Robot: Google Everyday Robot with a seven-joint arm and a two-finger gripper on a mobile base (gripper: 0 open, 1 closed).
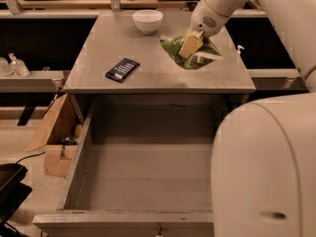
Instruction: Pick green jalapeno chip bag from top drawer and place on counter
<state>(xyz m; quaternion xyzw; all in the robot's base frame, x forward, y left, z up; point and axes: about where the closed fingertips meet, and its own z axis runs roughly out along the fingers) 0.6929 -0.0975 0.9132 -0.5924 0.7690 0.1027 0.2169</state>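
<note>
The green jalapeno chip bag [183,54] is held over the right part of the grey counter [148,68], just above or on its surface. My gripper [190,44] is shut on the bag from above, its tan fingers [189,45] pressed into the bag's top. The top drawer [143,172] is pulled out in front of the cabinet, and its visible floor is bare. My arm's white body hides the drawer's right side.
A white bowl [147,20] stands at the counter's back middle. A flat black packet [122,69] lies on the counter's left front. Cardboard boxes [54,137] sit on the floor left of the drawer. Light wooden benches with cables run behind.
</note>
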